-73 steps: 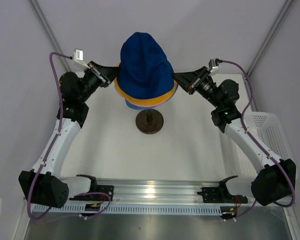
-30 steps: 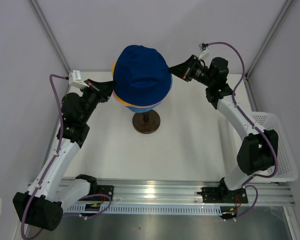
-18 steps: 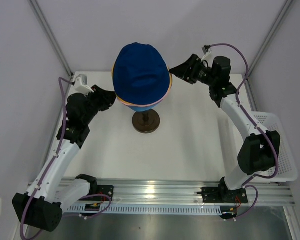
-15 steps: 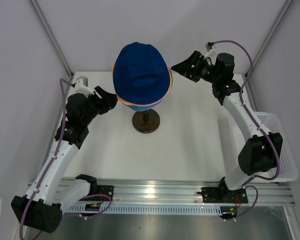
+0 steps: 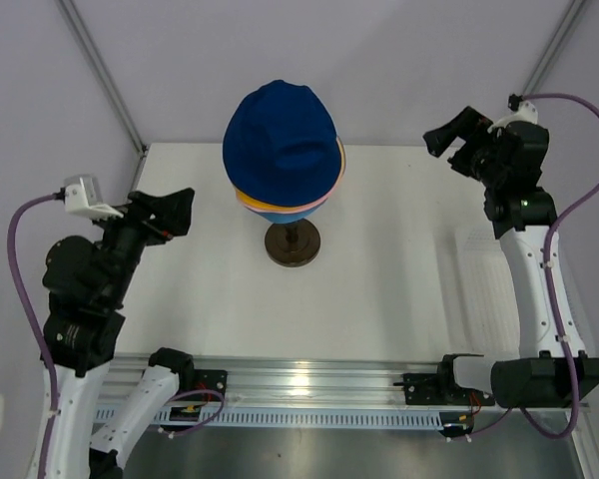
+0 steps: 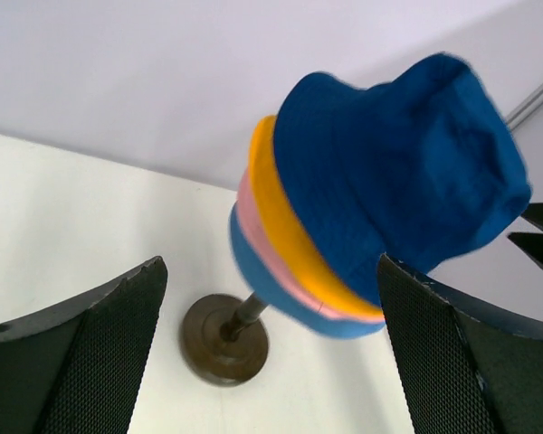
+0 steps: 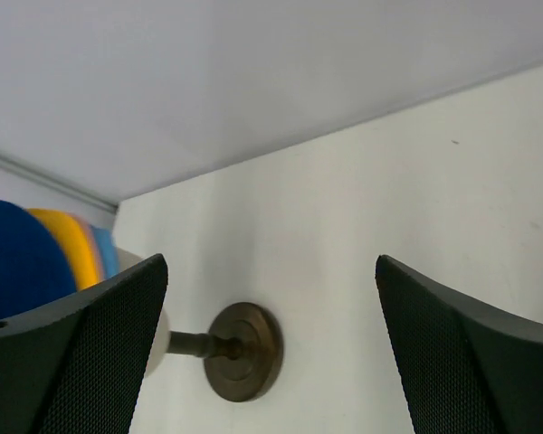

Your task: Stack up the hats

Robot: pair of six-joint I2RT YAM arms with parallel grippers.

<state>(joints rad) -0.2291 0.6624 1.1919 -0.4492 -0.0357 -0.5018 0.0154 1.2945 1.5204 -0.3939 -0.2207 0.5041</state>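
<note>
The hats sit stacked on the stand at the table's back middle. The navy hat (image 5: 280,135) (image 6: 398,172) (image 7: 18,262) is on top. Under it show the rims of the yellow-orange hat (image 6: 281,217) (image 7: 68,244), the pink hat (image 6: 258,240) and the light blue hat (image 5: 280,217) (image 6: 271,289). My left gripper (image 5: 170,212) (image 6: 270,280) hangs open to the left of the stack, apart from it. My right gripper (image 5: 447,135) (image 7: 270,271) is open at the back right, also holding nothing.
The stand's dark brown round base (image 5: 294,244) (image 6: 224,339) (image 7: 244,351) rests on the white table, and a bit of the cream head form (image 7: 163,330) shows. A white mesh basket (image 5: 476,279) is at the right edge. A metal rail (image 5: 299,384) runs along the front.
Both grippers let go of the hats' rim, opened, and drew back: the left toward the near left, the right toward the far right. The stack stays on the stand.
</note>
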